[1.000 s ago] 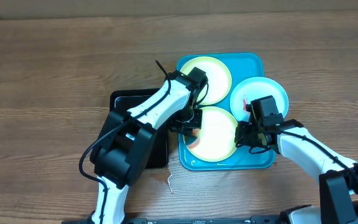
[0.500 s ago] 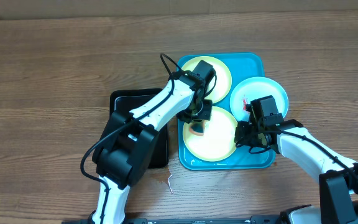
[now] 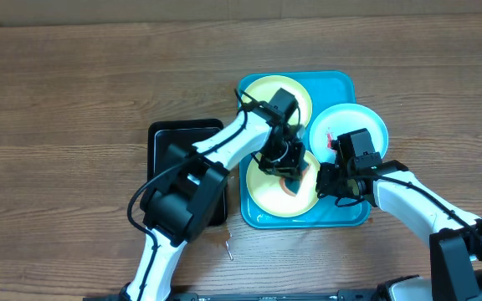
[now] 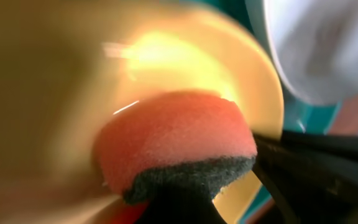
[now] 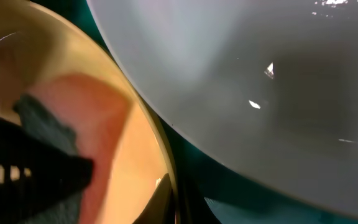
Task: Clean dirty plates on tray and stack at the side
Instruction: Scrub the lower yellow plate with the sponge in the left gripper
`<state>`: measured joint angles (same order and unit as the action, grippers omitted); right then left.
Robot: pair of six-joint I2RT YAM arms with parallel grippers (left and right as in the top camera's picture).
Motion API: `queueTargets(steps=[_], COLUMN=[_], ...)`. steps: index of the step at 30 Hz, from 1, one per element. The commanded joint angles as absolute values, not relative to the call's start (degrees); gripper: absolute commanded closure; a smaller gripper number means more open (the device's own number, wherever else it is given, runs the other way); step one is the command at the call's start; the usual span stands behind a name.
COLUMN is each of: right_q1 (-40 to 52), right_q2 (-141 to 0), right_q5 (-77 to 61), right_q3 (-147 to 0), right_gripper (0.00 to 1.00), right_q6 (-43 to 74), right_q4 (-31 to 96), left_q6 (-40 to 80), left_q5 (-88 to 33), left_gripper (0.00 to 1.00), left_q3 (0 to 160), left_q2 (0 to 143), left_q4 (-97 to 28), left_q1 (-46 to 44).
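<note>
The turquoise tray [image 3: 341,79] holds two pale yellow plates, a far one [image 3: 262,94] and a near one [image 3: 268,191]. A light blue plate [image 3: 354,121] with a small red smear lies over the tray's right rim. My left gripper [image 3: 291,177] is shut on an orange sponge [image 3: 294,186] with a dark scouring side and presses it on the right part of the near plate. The sponge [image 4: 176,140] is in the lower middle of the left wrist view. My right gripper [image 3: 323,181] is shut on the near plate's right rim [image 5: 157,155], just below the blue plate [image 5: 260,74].
A smaller black tray [image 3: 161,138] lies on the wooden table just left of the turquoise tray, under my left arm. A small scrap [image 3: 227,244] lies on the table near the front edge.
My left gripper has carried the sponge across the near yellow plate from its left edge to its right side. The right gripper and the plates have not moved.
</note>
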<state>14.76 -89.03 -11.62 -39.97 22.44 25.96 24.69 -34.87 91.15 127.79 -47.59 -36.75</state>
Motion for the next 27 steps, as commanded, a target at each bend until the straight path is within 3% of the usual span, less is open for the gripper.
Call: queueTargets(steps=[1, 8, 27], right_q1=[14.83, 14.83, 14.83], right_q2=[-91.00, -91.00, -91.00], right_q5=[-7.77, -7.75, -7.77], right_q3=[-38.96, -38.96, -38.96], right_gripper=[0.96, 0.96, 0.96], right_q6=[22.79, 22.79, 22.79], right_q4=[26.70, 26.65, 26.92], left_q6=[23.38, 26.09, 34.92], left_q5=[-37.65, -29.28, 9.02], left_gripper=[0.96, 0.96, 0.96], left_q3=[90.80, 90.94, 92.53], left_q2=[129.91, 129.36, 125.23], left_q4=[-50.00, -56.21, -66.19], left_q1=[-38.83, -37.74, -35.90])
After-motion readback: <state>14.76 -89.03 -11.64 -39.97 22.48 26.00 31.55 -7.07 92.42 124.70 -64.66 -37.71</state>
